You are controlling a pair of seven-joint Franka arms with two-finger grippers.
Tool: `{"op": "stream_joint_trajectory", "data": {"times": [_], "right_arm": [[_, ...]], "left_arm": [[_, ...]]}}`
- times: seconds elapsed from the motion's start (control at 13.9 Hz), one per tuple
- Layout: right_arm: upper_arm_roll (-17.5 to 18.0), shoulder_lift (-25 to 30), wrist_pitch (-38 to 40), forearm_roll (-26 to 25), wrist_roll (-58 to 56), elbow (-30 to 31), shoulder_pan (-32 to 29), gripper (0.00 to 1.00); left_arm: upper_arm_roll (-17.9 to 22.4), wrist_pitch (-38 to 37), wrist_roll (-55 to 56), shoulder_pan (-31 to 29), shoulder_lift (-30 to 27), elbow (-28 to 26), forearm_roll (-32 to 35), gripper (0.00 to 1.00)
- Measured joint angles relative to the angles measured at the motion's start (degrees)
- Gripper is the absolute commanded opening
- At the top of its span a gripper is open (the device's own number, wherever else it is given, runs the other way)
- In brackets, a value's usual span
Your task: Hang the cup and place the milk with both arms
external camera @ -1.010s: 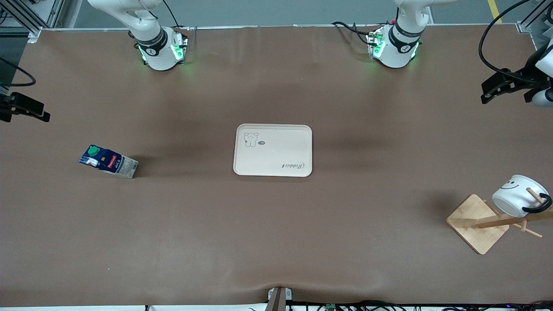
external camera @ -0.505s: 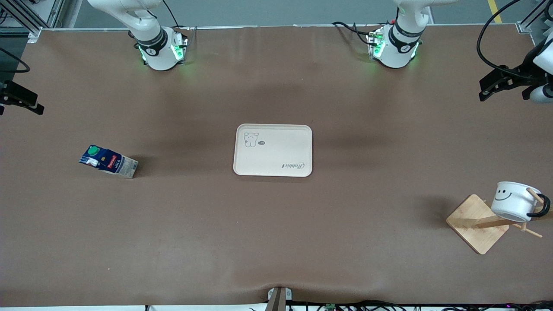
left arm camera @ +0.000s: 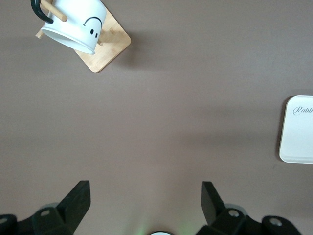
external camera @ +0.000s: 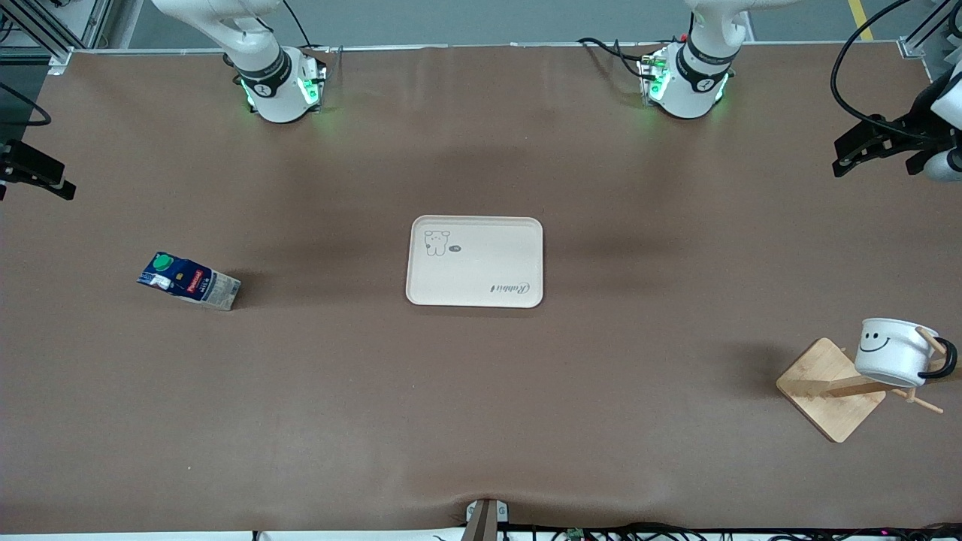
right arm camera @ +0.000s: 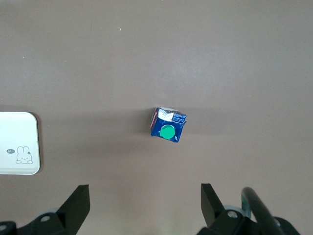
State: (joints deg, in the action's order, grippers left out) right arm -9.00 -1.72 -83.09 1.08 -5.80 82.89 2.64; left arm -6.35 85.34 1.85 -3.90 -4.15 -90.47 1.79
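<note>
The cup (external camera: 894, 350), white with a black smiley face, hangs by its black handle on a peg of the wooden rack (external camera: 830, 391) at the left arm's end of the table. It also shows in the left wrist view (left arm camera: 73, 24). My left gripper (external camera: 853, 154) is open and empty, high over the table's edge at that end, well apart from the cup. The milk (external camera: 189, 280) stands on the table toward the right arm's end, and it shows from above in the right wrist view (right arm camera: 167, 125). My right gripper (external camera: 37, 174) is open and empty, high over that end.
A cream tray (external camera: 474, 261) with a rabbit drawing lies at the table's middle, with nothing on it. Its edge shows in the left wrist view (left arm camera: 297, 129) and the right wrist view (right arm camera: 17, 142). Brown table surface lies between the tray and the milk.
The cup swung down and settled on the peg. The right gripper drew a little toward its end of the table, then held still.
</note>
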Motion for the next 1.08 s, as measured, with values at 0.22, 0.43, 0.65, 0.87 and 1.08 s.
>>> {"op": "stream_joint_trajectory", "data": {"times": [0.22, 0.43, 0.65, 0.87, 1.08], "right_arm": [[0.0, 0.0, 1.3, 0.0, 0.0, 0.0, 0.0, 1.00], [-0.2, 0.0, 1.3, 0.0, 0.0, 0.0, -0.1, 1.00], [-0.2, 0.0, 1.3, 0.0, 0.0, 0.0, -0.1, 1.00], [-0.2, 0.0, 1.2, 0.0, 0.0, 0.0, -0.1, 1.00], [-0.2, 0.0, 1.2, 0.0, 0.0, 0.0, -0.1, 1.00]], "left_arm": [[0.0, 0.0, -0.2, 0.1, 0.0, -0.1, -0.1, 1.00], [-0.2, 0.0, -0.3, 0.4, 0.1, -0.1, -0.1, 1.00], [-0.2, 0.0, -0.3, 0.5, 0.2, -0.1, -0.1, 1.00], [-0.2, 0.3, -0.3, 0.5, 0.5, 0.5, -0.1, 1.00], [-0.2, 0.4, -0.2, 0.5, 0.9, 1.1, -0.1, 1.00]]}}
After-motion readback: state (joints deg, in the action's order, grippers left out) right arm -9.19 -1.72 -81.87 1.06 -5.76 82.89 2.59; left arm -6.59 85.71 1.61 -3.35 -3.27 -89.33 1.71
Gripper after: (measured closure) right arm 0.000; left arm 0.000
